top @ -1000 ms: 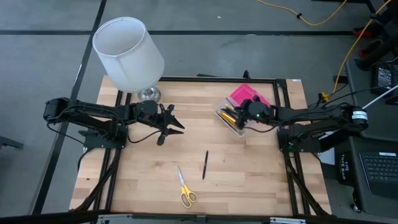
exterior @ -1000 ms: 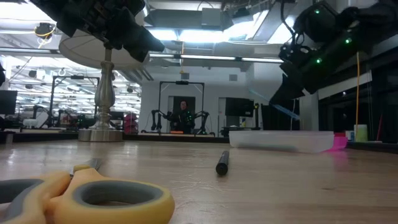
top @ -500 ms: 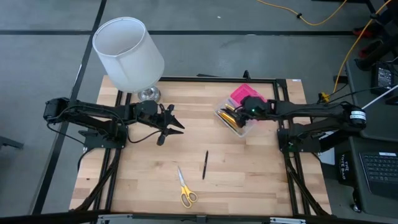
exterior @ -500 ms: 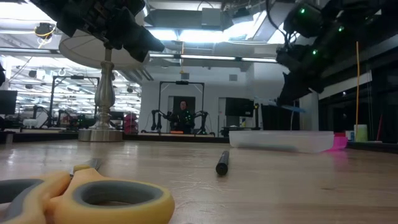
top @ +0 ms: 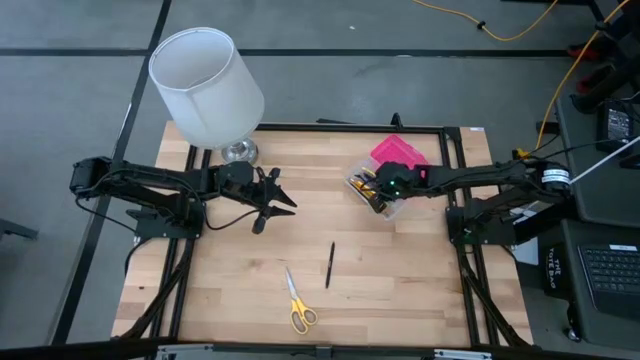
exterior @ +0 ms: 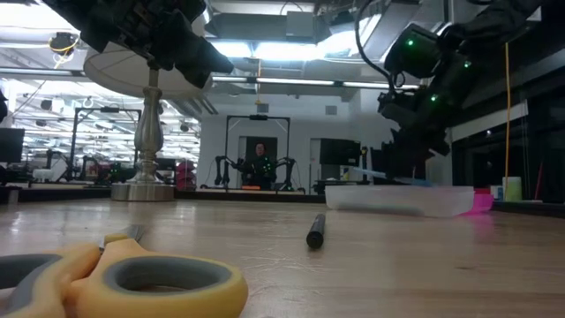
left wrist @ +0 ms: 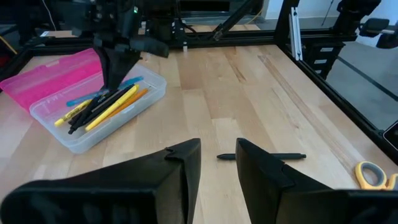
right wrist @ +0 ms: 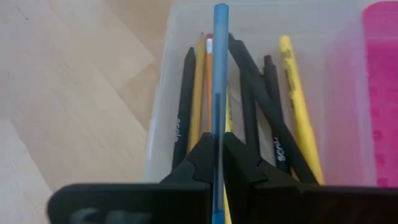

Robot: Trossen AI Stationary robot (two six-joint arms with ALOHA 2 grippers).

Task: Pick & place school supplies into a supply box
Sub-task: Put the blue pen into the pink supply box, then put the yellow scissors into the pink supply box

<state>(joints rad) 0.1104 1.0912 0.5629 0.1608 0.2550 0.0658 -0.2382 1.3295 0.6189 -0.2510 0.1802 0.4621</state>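
The supply box [top: 385, 175] sits at the table's far right, its clear base [right wrist: 168, 74] holding several black, yellow and orange pens and pencils, its pink lid [right wrist: 380, 81] folded open beside it. My right gripper [top: 380, 187] hangs over the base, shut on a blue pen [right wrist: 219, 62]. My left gripper [top: 278, 204] hovers open over the table's left middle, holding nothing. A black pen [top: 329, 264] and yellow-handled scissors [top: 298, 306] lie flat on the wood near the front. My right gripper pinches the blue pen's shaft [right wrist: 219, 134] between its two fingertips [right wrist: 200, 152]. The fingers slant down from the table's right side. The pen runs lengthwise over the box base, in line with the pens inside. Whether its far end touches them, I cannot tell.
A lamp with a white shade [top: 205, 85] and silver foot [top: 238, 151] stands at the table's far left corner. A black frame rail [top: 455, 190] runs along the right edge behind the box. Bare wood lies between the two arms.
My right gripper has moved toward the table's left and down over the box base, tipping more steeply downward and rolling a little. The blue pen has stayed in its hold and come lower over the pens in the box.
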